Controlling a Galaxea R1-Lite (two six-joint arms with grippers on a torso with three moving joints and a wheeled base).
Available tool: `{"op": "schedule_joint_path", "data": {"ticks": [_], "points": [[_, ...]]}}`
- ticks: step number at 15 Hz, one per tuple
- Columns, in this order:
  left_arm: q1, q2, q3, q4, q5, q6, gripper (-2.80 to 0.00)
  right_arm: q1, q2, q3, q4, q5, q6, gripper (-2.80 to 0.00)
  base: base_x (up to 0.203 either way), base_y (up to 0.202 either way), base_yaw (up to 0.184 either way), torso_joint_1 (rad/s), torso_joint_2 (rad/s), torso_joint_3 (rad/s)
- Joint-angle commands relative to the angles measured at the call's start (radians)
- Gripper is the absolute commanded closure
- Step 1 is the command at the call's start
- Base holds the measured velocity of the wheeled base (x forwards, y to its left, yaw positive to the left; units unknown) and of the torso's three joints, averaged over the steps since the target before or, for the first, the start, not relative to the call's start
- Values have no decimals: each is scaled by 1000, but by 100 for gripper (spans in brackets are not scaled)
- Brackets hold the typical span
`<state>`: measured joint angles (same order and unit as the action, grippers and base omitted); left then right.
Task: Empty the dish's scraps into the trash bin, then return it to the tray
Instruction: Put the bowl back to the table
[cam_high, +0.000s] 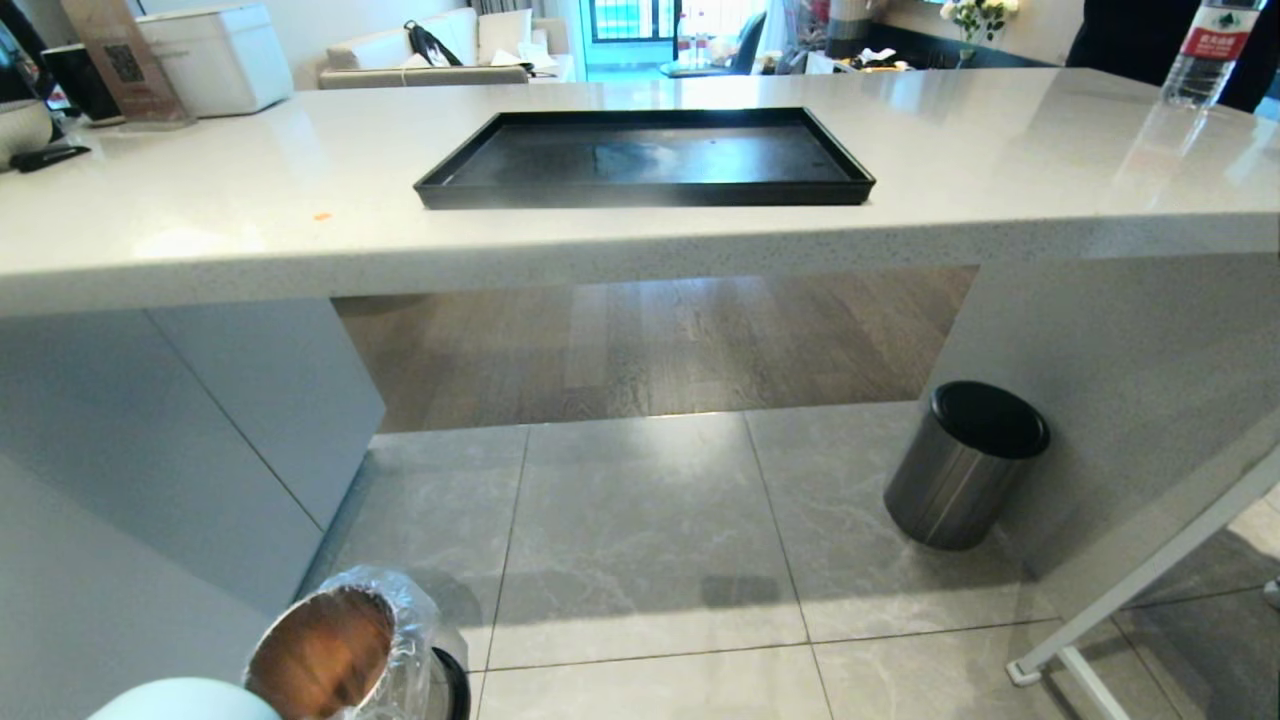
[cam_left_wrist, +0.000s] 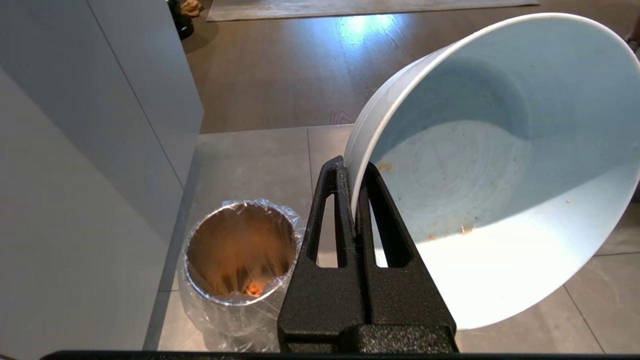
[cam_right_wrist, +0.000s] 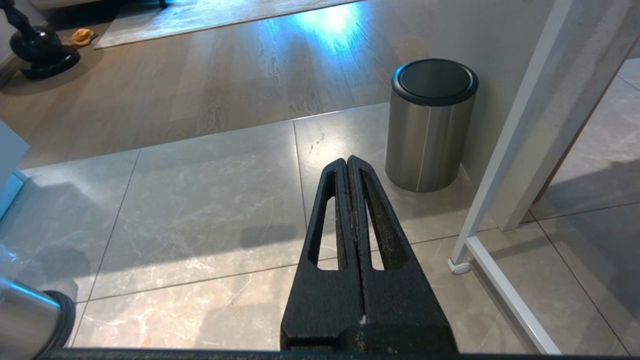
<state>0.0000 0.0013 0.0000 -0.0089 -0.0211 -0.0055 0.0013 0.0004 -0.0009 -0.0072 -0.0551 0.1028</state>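
Two bins (cam_high: 345, 650) (cam_high: 962, 465) on floor, tray (cam_high: 645, 160) above

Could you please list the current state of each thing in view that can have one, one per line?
dish: held by its rim, tilted on its side, emptied but for small orange smears.
left gripper: shut on the dish's rim.
right gripper: shut, empty, over the floor.
trash bin: open, bag-lined, orange scraps at the bottom.
tray: empty, on the counter.
steel bin: upright, black top closed.
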Motion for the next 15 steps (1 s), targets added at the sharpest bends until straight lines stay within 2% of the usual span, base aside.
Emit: {"op": "schedule_joint_path", "data": {"ticks": [1,15], "points": [[0,0,0,0,0,-1,0,0,0,1,0,0,0,0,0,0,0,0,0,0],[0,0,0,0,0,-1,0,0,0,1,0,0,0,0,0,0,0,0,0,0]]}}
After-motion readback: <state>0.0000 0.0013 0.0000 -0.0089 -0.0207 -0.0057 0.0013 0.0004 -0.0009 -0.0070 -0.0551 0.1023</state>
